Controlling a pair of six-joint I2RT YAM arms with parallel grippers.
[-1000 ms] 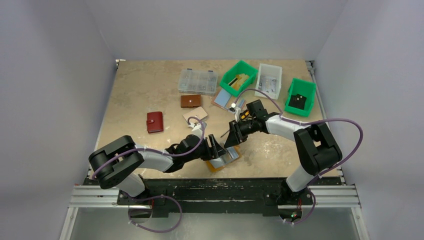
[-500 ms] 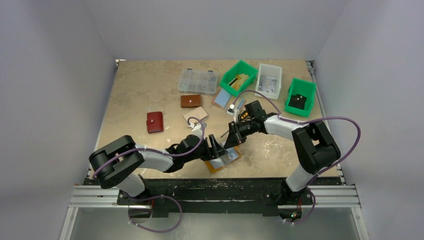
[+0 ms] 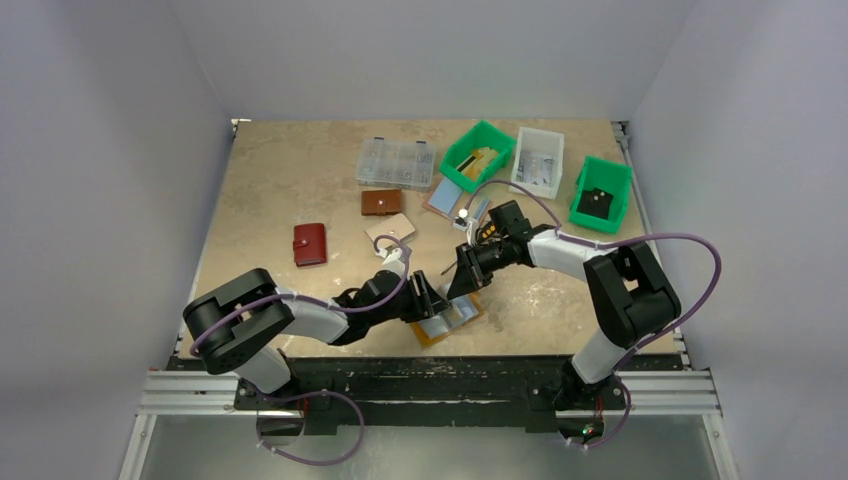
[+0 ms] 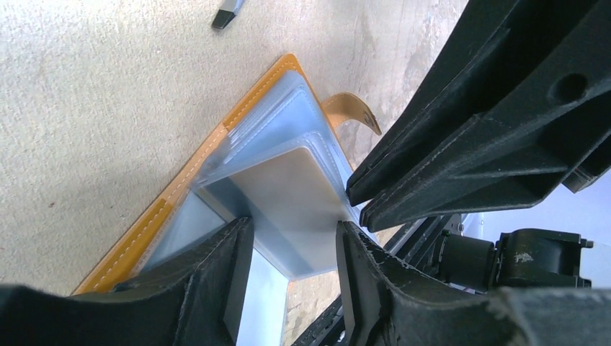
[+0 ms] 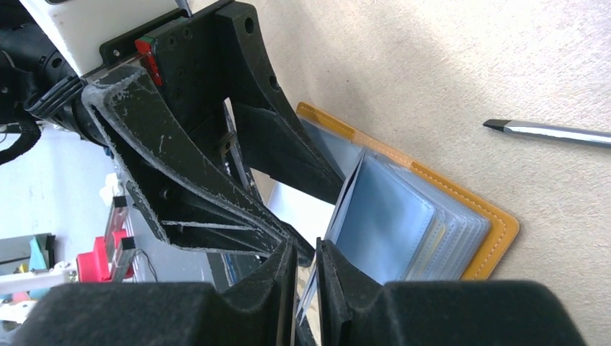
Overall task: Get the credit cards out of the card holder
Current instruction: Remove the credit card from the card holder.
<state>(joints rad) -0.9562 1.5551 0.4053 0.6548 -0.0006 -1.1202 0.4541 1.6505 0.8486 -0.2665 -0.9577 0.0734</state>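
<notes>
One silvery-grey credit card (image 4: 288, 194) shows among the clear sleeves of the mustard card holder (image 4: 189, 175), which lies open near the front edge of the bench (image 3: 300, 170). Our right tool (image 5: 303, 261) pinches a clear sleeve's edge, its jaws nearly closed. Our left tool (image 4: 294, 241) stands half open astride the card, gripping nothing.

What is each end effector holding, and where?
Right end effector pinches a clear sleeve by its edge; left end effector, open over the holder, grips nothing.

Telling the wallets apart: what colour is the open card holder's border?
The card holder border is mustard orange with pale stitching, clearest in the left wrist view.
</notes>
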